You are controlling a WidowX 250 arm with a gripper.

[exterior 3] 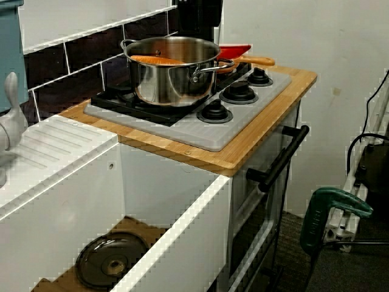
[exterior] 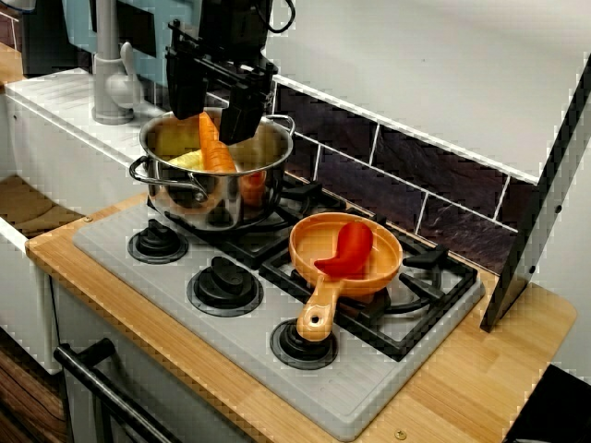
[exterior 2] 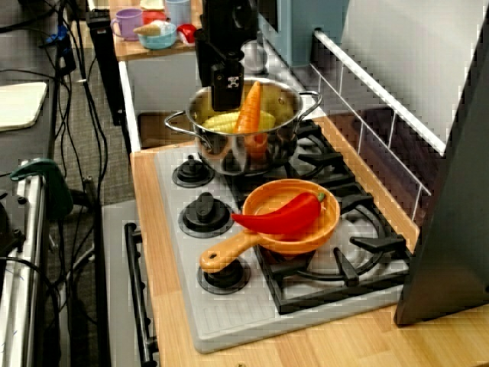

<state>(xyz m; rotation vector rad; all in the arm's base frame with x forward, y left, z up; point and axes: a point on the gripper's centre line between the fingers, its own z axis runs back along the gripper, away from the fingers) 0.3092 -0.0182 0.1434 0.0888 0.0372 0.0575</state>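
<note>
Carrot [exterior: 218,152] — leaning in pot [exterior: 189,201], tip up, fingers [exterior: 245,106] perhaps touching

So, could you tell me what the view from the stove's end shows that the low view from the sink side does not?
Only the view from the stove's end shows the yellow corn inside the steel pot. Only the low view from the sink side shows a dark lid lying in the white basin. Both show the pot, the carrot in it and the orange pan.
</note>
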